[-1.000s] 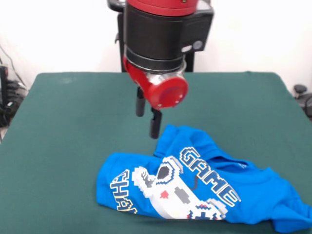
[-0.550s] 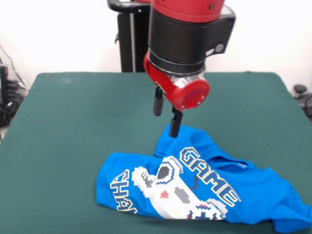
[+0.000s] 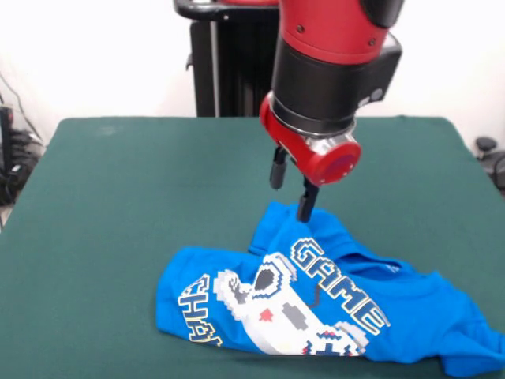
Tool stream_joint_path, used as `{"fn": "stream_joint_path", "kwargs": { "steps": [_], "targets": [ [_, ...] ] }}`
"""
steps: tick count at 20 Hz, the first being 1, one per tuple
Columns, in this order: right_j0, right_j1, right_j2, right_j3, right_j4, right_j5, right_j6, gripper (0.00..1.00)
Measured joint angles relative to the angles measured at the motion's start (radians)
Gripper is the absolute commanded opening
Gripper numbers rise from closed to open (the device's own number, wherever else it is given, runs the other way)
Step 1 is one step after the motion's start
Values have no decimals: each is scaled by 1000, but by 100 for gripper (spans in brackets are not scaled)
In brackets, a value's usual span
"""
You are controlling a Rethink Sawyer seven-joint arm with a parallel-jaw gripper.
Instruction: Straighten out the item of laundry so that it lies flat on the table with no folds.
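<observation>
The T-shirt (image 3: pixel 316 304) lies crumpled on the near right part of the table (image 3: pixel 102 237), its long axis running left to right, with creases at the sleeve on the right and a raised fold at its far edge. Directly above that fold hangs the gripper (image 3: pixel 290 189), fingers parted and holding nothing; the cloth lies well below and in front of the tips. Compared with one second ago, the gripper has shifted rightward, from beyond the shirt's left portion to over the raised fold.
</observation>
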Motion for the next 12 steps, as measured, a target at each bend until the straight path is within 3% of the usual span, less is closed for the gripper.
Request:
{"fn": "stream_joint_path", "kwargs": {
  "steps": [12],
  "targets": [
    [98, -6, -60, 93, -5, -32, 0, 100]
  ]
}}
